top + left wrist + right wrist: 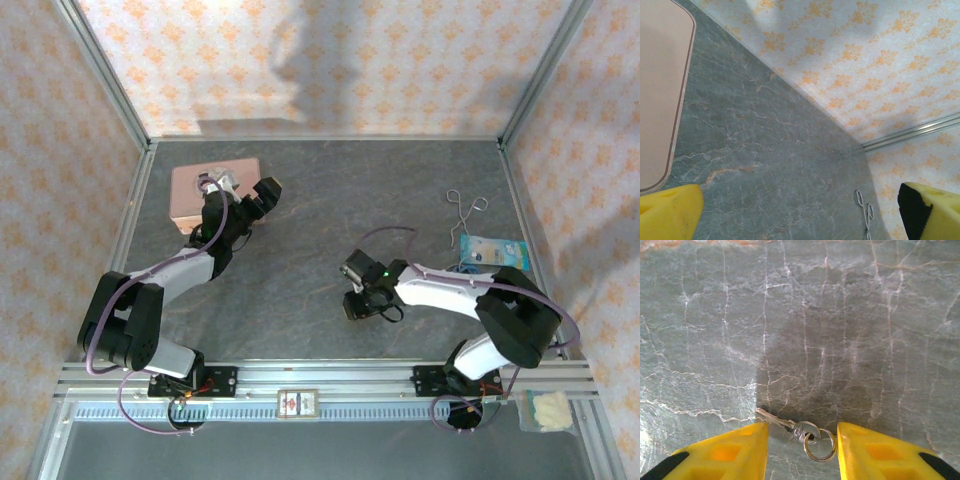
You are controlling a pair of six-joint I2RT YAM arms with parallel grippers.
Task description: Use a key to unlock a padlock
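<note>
Left gripper (pixel 800 215), jaws spread wide apart; right gripper, jaws part open

The tabletop (pixel 815 315) is a smooth grey stone-look sheet with pale veins and a soft sheen. On it, the key (pixel 782 423) and its split ring (pixel 821 444) are bright, polished silvery metal. The right gripper (pixel 801 437) has fingers (pixel 880 452) of smooth matt yellow plastic. The pink tin (pixel 660 90) looks smooth and satiny. The wall (pixel 865 60) resembles matt printed paper, and its frame rail (pixel 920 131) is brushed metal.
</note>
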